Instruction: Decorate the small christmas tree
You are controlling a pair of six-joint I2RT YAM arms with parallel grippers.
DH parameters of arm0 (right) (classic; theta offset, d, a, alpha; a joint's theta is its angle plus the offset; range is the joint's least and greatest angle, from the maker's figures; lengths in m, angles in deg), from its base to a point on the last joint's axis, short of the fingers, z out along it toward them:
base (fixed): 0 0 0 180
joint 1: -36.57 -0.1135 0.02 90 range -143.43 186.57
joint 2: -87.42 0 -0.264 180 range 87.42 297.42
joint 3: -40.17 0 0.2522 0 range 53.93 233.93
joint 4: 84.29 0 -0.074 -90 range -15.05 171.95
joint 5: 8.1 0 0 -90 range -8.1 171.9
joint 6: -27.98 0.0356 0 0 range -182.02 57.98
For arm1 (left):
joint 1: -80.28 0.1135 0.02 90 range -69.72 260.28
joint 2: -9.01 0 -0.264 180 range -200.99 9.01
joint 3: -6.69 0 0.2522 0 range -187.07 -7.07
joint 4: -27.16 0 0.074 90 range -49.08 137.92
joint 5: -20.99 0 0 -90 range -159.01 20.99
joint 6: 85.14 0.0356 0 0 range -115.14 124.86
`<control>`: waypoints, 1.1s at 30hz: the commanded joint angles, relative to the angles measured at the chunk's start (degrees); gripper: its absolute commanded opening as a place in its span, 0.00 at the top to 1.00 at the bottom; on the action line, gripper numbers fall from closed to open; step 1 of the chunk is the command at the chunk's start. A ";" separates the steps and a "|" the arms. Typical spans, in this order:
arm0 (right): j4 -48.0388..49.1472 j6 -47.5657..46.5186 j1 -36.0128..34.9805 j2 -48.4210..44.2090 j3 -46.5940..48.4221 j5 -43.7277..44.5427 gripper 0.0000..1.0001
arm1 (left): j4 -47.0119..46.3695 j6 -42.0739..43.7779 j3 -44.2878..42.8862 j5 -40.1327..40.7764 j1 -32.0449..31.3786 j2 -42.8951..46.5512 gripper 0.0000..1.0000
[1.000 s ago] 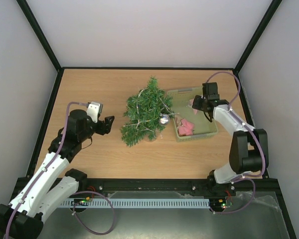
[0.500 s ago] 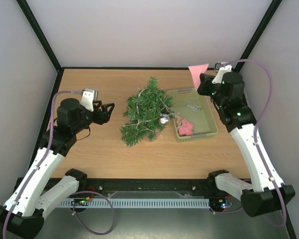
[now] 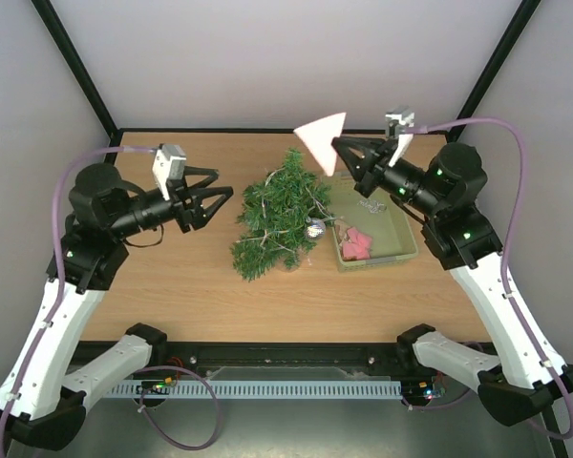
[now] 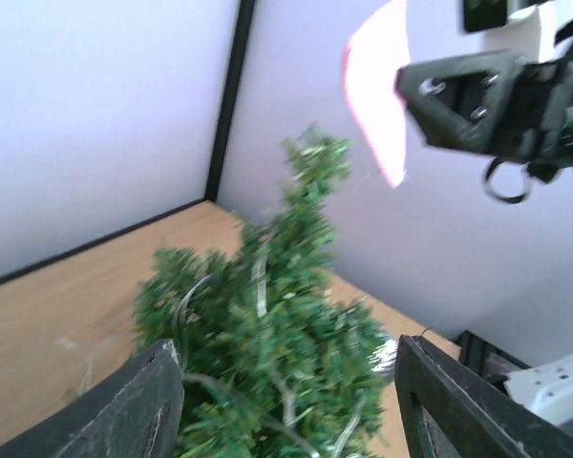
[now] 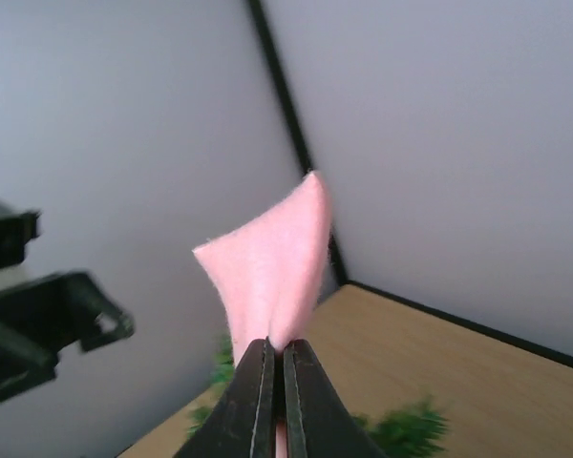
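Left gripper (image 3: 218,204): held in the air over the left part of the wooden table (image 3: 172,277) and pointing right at the tree. Its two black fingers (image 4: 148,405) are spread apart with nothing between them, and it stops short of the branches without touching.

Small christmas tree (image 3: 279,215): lies tilted at the middle of the table, tip toward the back wall and wider end toward the near edge. It sits between the two grippers and just left of the basket. In the left wrist view it fills the space ahead of the spread fingers (image 4: 267,324).

Silvery strand (image 4: 258,286): threaded through the dark green needles.

Silver ball ornament (image 3: 314,228): on the tree's right side, next to the basket's left wall.

Pink felt piece (image 3: 323,140): a pale pink triangle held up in the air above the tree's tip and behind it, with its point pinched in the right gripper. The right wrist view shows it standing up from the clamped tips (image 5: 272,262).

Right gripper (image 3: 339,145): raised high and reaching left over the basket. Its jaws are pressed together on the pink felt piece.

Pale green basket (image 3: 401,243): on the table right of the tree, under the right arm.

Pink items (image 3: 355,243): lying in the basket's near left part.

Small silvery items (image 3: 368,203): in the basket's far part, too small to identify.
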 commanded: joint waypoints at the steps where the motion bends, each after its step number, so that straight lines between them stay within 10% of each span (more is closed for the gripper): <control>1: 4.68 0.07 -4.57 -0.75 -0.42 -10.02 0.98 | -2.51 -0.46 -4.52 -10.22 -0.07 -0.38 0.38; 17: 0.23 -1.55 -18.73 1.79 -3.48 -18.19 0.98 | -10.55 -8.82 -4.29 -24.56 -0.07 -4.75 0.44; 27: 11.67 -37.67 -26.14 -7.21 -14.91 -2.43 0.98 | -5.60 -28.37 -3.33 -9.55 0.01 -1.16 0.42; 33: 14.41 -65.65 -34.90 -7.48 -17.36 12.43 0.98 | -14.40 -50.56 1.97 -14.13 0.10 -1.03 0.50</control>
